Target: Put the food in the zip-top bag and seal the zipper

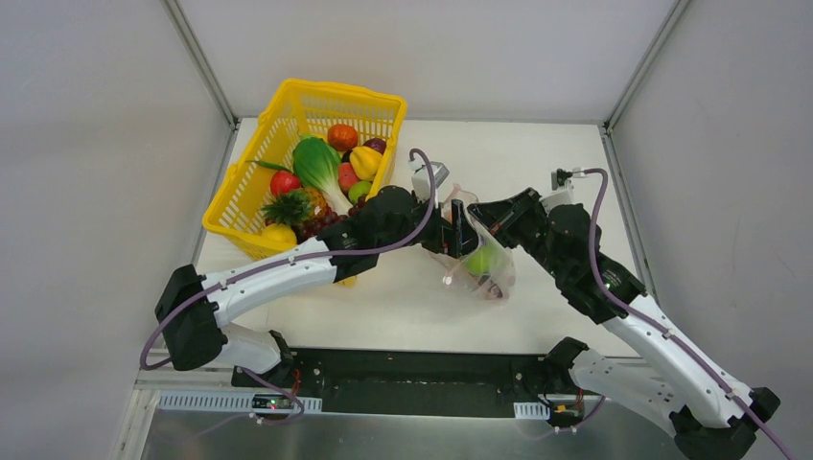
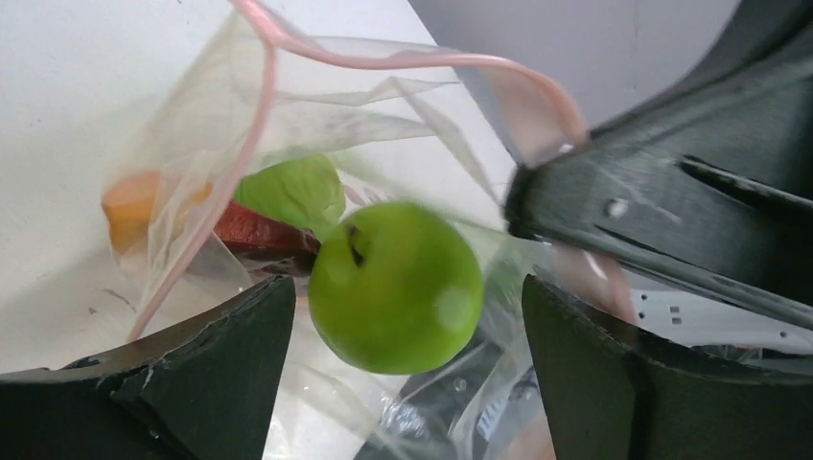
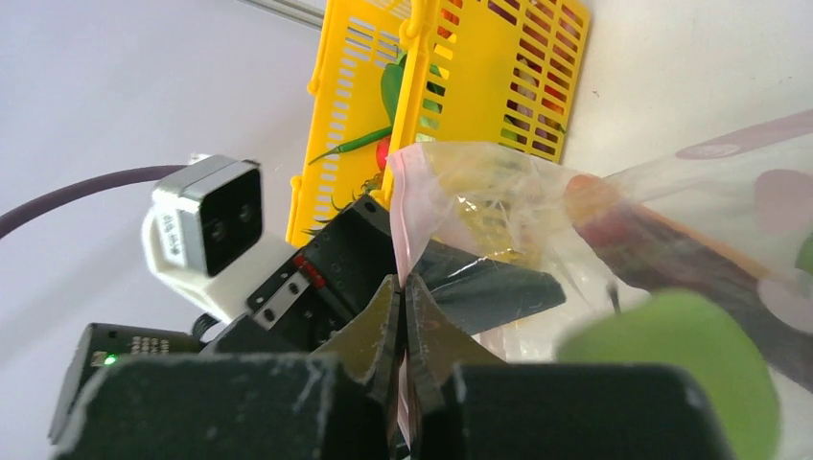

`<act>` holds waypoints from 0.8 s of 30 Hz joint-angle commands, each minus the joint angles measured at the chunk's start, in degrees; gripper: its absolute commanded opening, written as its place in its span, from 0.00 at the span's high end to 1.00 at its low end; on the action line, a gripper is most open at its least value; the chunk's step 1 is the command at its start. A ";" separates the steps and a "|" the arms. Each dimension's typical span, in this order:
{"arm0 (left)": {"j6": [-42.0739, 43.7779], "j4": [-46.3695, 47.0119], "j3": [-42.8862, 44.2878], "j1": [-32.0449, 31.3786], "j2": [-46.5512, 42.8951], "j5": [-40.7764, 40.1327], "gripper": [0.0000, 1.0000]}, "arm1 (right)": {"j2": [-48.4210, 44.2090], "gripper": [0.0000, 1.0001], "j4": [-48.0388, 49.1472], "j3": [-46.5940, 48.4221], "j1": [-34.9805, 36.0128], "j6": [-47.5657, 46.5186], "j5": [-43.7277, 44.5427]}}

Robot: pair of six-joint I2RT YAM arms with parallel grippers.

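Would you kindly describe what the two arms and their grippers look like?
Both the left arm and right arm have white links between chunky black joints, with a purple cable running along each. The left gripper and right gripper have flat, matte black, scuffed fingers. A small white-and-black camera sits at the left wrist.

Nothing legible anywhere; the small sticker [image 3: 170, 236] on the wrist camera [image 3: 219, 222] is too blurred to read.

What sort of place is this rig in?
Probably a lab test cell: a white table walled by plain grey panels, a left arm and right arm bolted at its near edge, toy food in a yellow basket.
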 commanded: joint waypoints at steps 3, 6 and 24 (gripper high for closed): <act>6.11 -8.85 5.22 -0.84 -3.88 2.03 0.10 | -0.80 0.97 3.64 -0.76 -1.13 1.04 0.08; 8.10 -13.69 6.61 -0.85 -5.89 0.34 0.10 | -1.47 0.97 3.14 -1.49 -1.47 0.54 1.02; 17.08 -34.99 10.32 -0.82 -18.18 -16.06 0.07 | -1.41 0.98 0.06 -2.41 -1.97 -2.72 -0.51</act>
